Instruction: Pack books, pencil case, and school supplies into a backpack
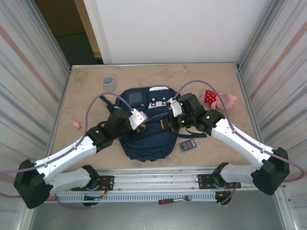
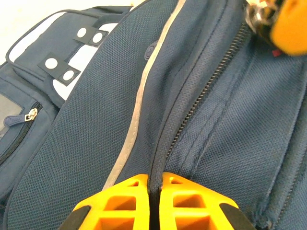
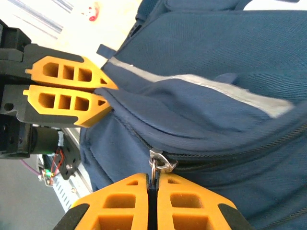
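Right wrist view: the right gripper [image 3: 152, 184] was seen closed on the metal zipper pull [image 3: 158, 165] of the backpack [image 3: 216, 57], with the pull pinched between its fingertips. Beyond it, the left gripper [image 3: 111, 96] was clamped on a fold of navy fabric just beside the zipper track [image 3: 240, 152]. The fabric was judged soft and limp, so a firm counter-hold on the cloth would be needed while the small, hard, possibly slippery pull was drawn along the teeth. In the top view, the backpack was found lying flat at mid-table between both arms. One dark grey school supply [image 1: 188, 145] lay just beside its right side, and a grey cup [image 1: 109, 82] and plush toy [image 1: 216, 99] were set farther back
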